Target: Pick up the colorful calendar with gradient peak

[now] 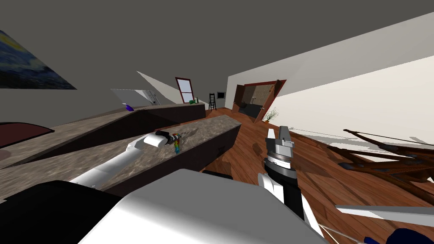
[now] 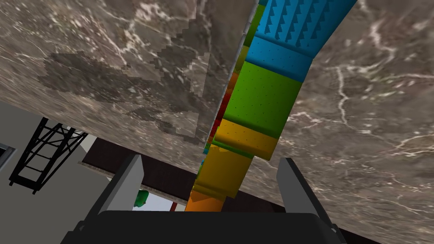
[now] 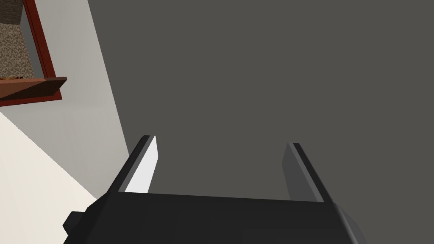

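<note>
The colourful calendar [image 2: 262, 97] stands on the brown marbled counter [image 2: 127, 63], banded orange, yellow, green and blue from near to far. My left gripper [image 2: 210, 160] is open, and the calendar's orange and yellow end sits between its fingers [image 2: 127, 182] with a gap on each side. In the head view my left arm reaches over the counter [image 1: 212, 127] and my left gripper [image 1: 169, 139] is at the calendar [image 1: 176, 145]. My right gripper [image 1: 277, 131] is raised above the wooden floor to the right of the counter, open and empty, as the right wrist view confirms [image 3: 220, 141].
A second, longer counter [image 1: 169, 111] runs behind the first. A black ladder [image 1: 212, 101], a red-framed window [image 1: 185, 90] and an open brown door [image 1: 271, 99] lie at the far end. Dark wooden furniture [image 1: 381, 161] stands on the floor at the right.
</note>
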You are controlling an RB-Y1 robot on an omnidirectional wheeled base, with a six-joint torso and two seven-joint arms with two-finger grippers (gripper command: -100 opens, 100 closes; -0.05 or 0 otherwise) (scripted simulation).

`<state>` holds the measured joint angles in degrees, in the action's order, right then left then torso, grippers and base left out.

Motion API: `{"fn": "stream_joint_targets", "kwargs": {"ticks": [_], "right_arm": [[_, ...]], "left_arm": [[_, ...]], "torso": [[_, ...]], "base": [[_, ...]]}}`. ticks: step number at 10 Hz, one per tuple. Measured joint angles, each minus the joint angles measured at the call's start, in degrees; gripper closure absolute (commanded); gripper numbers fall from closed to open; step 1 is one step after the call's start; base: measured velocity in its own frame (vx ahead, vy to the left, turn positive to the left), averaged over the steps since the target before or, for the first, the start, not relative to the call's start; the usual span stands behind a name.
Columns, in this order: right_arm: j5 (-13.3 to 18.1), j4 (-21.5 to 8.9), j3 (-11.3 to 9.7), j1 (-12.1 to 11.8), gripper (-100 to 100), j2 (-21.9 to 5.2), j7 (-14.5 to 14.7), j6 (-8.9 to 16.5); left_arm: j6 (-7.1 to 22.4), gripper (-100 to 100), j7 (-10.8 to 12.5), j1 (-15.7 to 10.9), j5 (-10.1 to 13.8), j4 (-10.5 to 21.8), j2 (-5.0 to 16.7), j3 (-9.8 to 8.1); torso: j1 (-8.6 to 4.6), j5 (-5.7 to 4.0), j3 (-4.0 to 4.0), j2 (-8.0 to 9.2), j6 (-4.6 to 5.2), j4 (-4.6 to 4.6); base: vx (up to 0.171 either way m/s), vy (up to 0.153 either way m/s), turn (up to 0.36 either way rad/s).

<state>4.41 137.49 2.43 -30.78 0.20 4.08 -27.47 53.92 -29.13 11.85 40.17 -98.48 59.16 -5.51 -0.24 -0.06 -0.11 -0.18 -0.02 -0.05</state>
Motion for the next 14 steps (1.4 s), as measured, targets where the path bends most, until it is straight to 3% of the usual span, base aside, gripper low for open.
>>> {"fn": "stream_joint_targets", "kwargs": {"ticks": [4,5,9,10,11,14], "right_arm": [[0.0,0.0,0.0,0.0,0,0.0,0.0,0.0],[0.0,0.0,0.0,0.0,0,0.0,0.0,0.0],[0.0,0.0,0.0,0.01,0,-0.01,0.0,0.0],[0.0,0.0,0.0,0.01,0,-0.01,0.0,0.0],[0.0,0.0,0.0,0.01,0,-0.01,0.0,0.0],[0.0,-0.01,0.01,0.01,0,-0.01,0.0,0.01]], "left_arm": [[-3.39,-100,-6.49,0.33,3.45,3.75,-0.36,-1.73],[-3.49,100,-6.83,0.35,3.49,3.78,-0.37,-1.76],[-3.47,100,-6.85,0.34,3.47,3.76,-0.36,-1.73],[-3.47,0,-6.84,0.34,3.48,3.76,-0.37,-1.73],[-3.47,100,-6.84,0.34,3.48,3.76,-0.37,-1.73],[-0.52,100,-2.4,-0.21,0.43,0.58,-0.13,-0.13]], "torso": [[0.04,0.01,0.03,0.04,0.0,0.01],[0.16,0.03,0.05,0.1,0.01,0.02],[0.28,0.07,0.11,0.19,-0.02,0.05],[0.28,0.06,0.12,0.19,-0.02,0.05],[0.28,0.06,0.12,0.2,-0.02,0.06],[0.63,0.13,0.26,0.41,-0.05,0.12]], "base": [[0.034,-0.056,0.066],[0.003,-0.005,-0.001],[0.0,0.0,0.0],[0.0,0.0,0.0],[-0.044,0.073,-0.119],[-0.067,0.102,-0.14]]}}
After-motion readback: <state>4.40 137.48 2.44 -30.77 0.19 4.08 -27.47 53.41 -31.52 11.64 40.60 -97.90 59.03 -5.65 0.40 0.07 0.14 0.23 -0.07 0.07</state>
